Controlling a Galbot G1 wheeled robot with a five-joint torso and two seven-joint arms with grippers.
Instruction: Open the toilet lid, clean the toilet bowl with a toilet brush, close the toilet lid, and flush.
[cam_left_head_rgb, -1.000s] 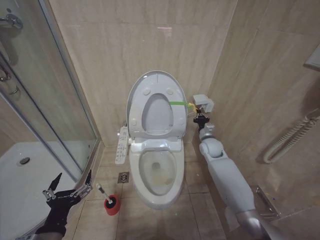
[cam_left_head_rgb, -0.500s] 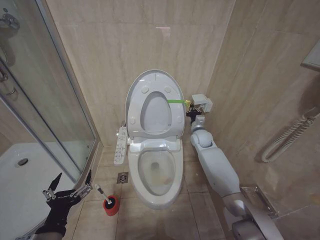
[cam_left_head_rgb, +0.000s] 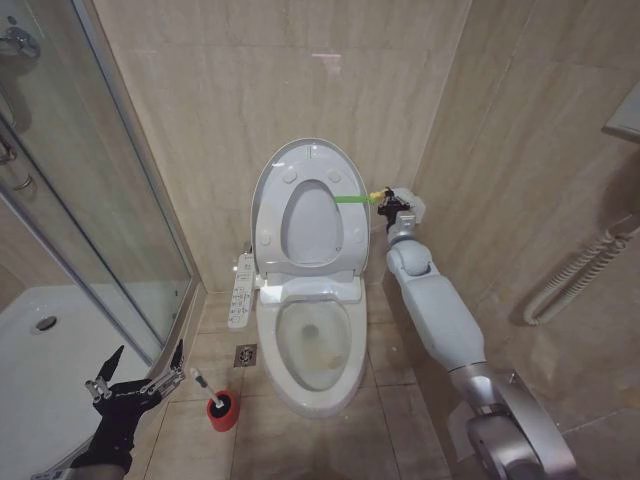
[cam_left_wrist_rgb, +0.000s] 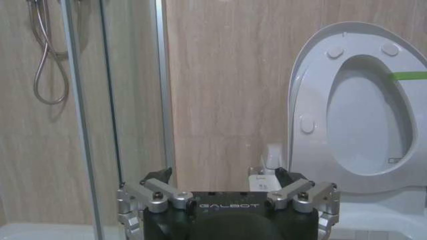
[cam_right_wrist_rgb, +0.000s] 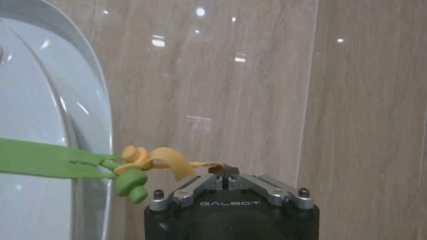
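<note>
Head view high, looking down; both wrist views low, close; all share toilet lid (cam_left_head_rgb: 310, 205).

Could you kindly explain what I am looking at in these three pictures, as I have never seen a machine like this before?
This is a wheeled robot with two arms in a bathroom. The wide picture comes from its head camera; the other two come from cameras on its wrists. The toilet lid stands raised against the wall above the toilet bowl. The right claw is shut on a yellow tab tied to the lid's green band. The left claw hangs open, low by the shower glass. The toilet brush sits in its red cup on the floor.
</note>
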